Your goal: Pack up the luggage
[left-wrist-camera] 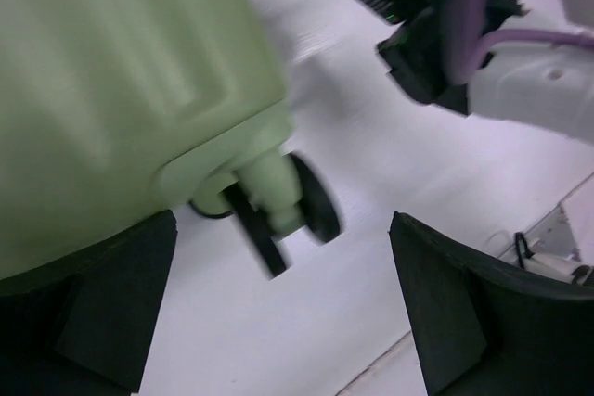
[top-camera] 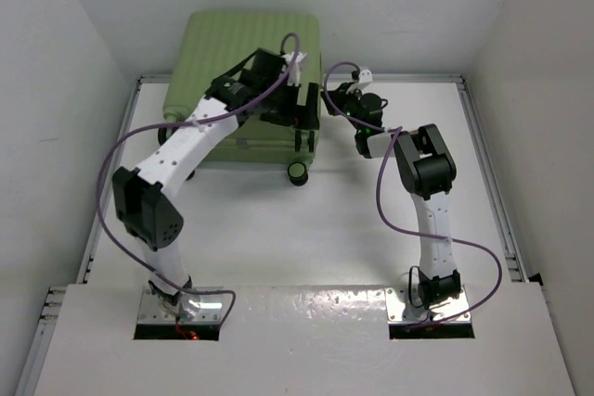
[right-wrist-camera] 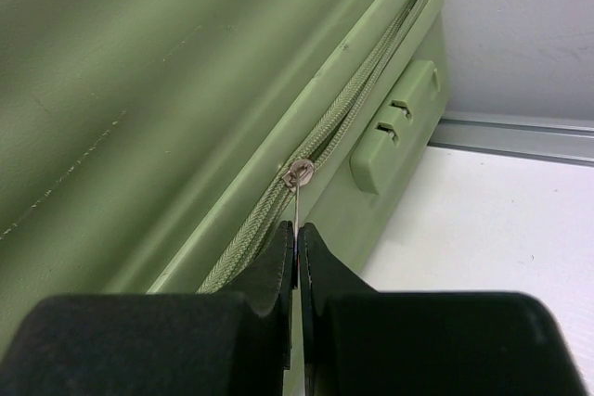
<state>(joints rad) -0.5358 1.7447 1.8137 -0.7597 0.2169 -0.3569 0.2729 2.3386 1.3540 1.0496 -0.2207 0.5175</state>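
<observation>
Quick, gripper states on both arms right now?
Left gripper: open, with nothing between its jaws.
Right gripper: closed on the zipper pull.

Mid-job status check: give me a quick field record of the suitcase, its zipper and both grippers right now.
luggage: lid down, lying flat at the table's far side
zipper pull: on the side seam, pinched by the right gripper
right gripper: shut on the zipper pull
left gripper: open, at the luggage's wheel corner; contact unclear
caster wheel: seen beyond the left fingers, blurred
zipper fully closed: cannot tell
</observation>
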